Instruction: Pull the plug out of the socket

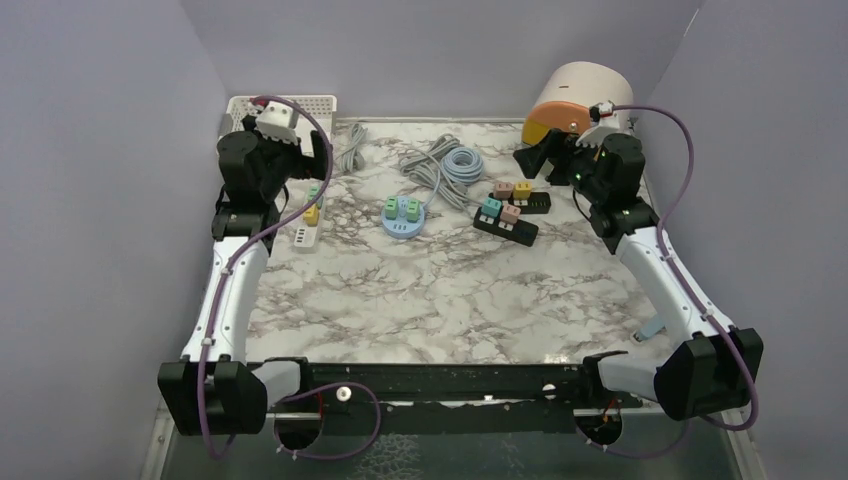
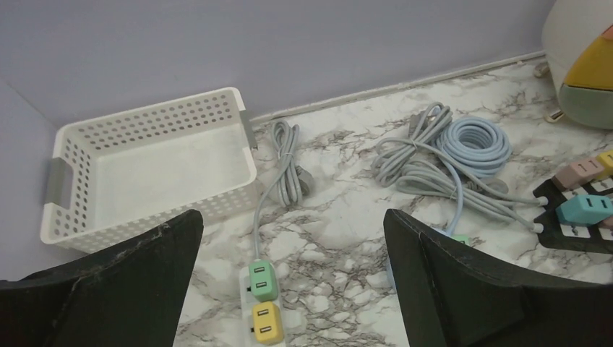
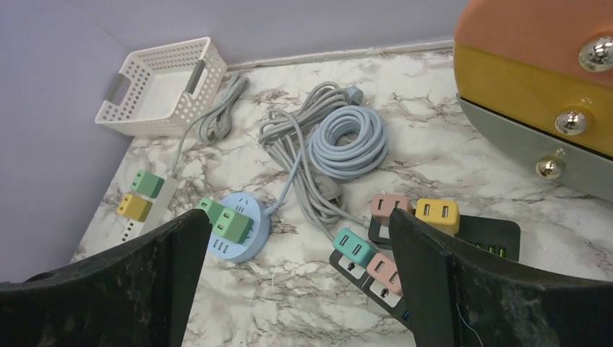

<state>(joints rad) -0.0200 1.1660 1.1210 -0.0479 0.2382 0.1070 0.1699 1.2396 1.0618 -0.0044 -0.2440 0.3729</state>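
In the overhead view a white power strip [image 1: 304, 236] lies left of centre on the marble table [image 1: 420, 300]. A green plug [image 1: 314, 193] and a yellow plug [image 1: 311, 213] are seated in it. At centre, a round blue socket [image 1: 403, 226] carries green plugs [image 1: 403, 207]. Right of centre lie two black strips [image 1: 508, 229], side by side, holding a teal plug [image 1: 491, 207], pink ones and a yellow one. Every plug sits in its socket.

The left gripper [image 2: 292, 238] hangs in the upper left of the overhead view, just above the white power strip in the frame. Its fingers are spread wide with nothing between them, and its wrist view shows the green and yellow plugs at bottom centre. The right gripper [image 3: 298, 231] hovers at upper right near the black strips, likewise wide apart and empty.

Bundled grey cables [image 1: 432, 165] and a light blue coil [image 1: 463, 160] rest at upper centre. A white perforated basket [image 1: 300, 103] stands in the upper left corner. A round orange, yellow and grey appliance [image 1: 575, 95] stands in the upper right.
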